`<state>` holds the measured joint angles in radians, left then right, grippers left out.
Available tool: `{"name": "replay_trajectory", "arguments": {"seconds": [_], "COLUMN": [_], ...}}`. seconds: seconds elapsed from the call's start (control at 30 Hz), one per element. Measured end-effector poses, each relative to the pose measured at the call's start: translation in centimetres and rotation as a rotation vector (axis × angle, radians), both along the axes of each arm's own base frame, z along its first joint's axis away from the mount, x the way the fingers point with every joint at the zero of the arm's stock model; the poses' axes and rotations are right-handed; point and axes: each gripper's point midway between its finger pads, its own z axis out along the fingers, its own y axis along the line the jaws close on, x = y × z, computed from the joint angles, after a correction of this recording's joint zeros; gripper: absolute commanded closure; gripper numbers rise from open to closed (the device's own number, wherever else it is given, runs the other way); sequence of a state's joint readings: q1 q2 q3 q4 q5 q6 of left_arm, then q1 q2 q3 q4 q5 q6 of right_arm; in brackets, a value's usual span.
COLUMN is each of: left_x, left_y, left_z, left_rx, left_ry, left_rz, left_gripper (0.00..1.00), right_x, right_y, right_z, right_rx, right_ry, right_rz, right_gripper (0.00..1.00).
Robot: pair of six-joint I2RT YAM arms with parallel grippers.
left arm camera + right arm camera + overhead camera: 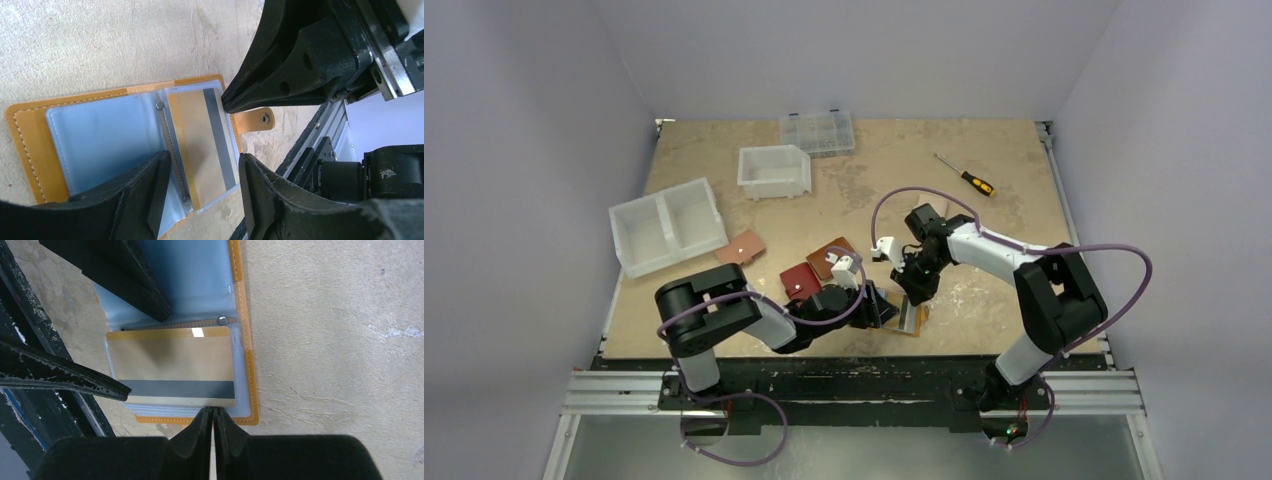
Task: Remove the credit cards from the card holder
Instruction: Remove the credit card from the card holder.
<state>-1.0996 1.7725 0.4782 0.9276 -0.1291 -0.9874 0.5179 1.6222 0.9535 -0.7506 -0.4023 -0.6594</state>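
Lying open on pale desk (340,340), near front edge: mustard-yellow leather folding card holder (248,365). Left tool (202,162) held apart, astride tan dark-striped plastic card (172,360). Right tool (213,412) closed at that card's edge. Risk: clear sleeve (241,390) pinched too, holder dragged.

The surface (1004,200) holds one open card holder (30,140) showing one striped credit card (170,362), one dark red wallet (800,281), two brown wallets (829,255) (741,247), two white bins (667,228) (774,172), one clear box (817,132), one screwdriver (965,176).
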Motion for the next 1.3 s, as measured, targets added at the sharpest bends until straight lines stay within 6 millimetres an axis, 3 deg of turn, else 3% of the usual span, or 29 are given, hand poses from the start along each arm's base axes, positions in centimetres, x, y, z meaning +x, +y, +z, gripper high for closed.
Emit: {"name": "replay_trajectory", "arguments": {"seconds": [0.27, 0.47, 0.5, 0.6, 0.9, 1.17, 1.3], "left_x": [0.0, 0.3, 0.3, 0.6, 0.4, -0.5, -0.8], "left_y": [-0.3, -0.3, -0.3, 0.0, 1.2, 4.9, 5.3], "left_z": [0.0, -0.4, -0.5, -1.0, -1.4, -1.2, -1.3], "left_rx": [-0.030, -0.050, -0.051, -0.040, -0.049, -0.098, -0.119], "left_ry": [0.022, 0.055, 0.061, 0.073, 0.087, 0.077, 0.073], "left_rz": [0.010, 0.034, 0.039, 0.057, 0.087, 0.094, 0.079], "left_gripper": [0.47, 0.63, 0.69, 1.00, 1.00, 1.00, 1.00], "right_x": [0.0, 0.2, 0.1, 0.1, 0.3, 0.6, 0.6], "right_y": [0.2, 0.4, 0.4, 0.4, 0.9, 1.9, 2.0], "right_z": [0.0, 0.0, 0.0, 0.0, 0.0, -1.0, -0.9], "right_rx": [0.001, 0.001, 0.000, 0.001, 0.009, 0.020, 0.026], "right_ry": [0.010, 0.022, 0.023, 0.027, 0.028, 0.026, 0.027], "right_rz": [-0.032, -0.054, -0.056, -0.059, -0.067, -0.065, -0.066], "right_gripper": [0.84, 0.85, 0.85, 0.85, 0.83, 0.80, 0.69]}}
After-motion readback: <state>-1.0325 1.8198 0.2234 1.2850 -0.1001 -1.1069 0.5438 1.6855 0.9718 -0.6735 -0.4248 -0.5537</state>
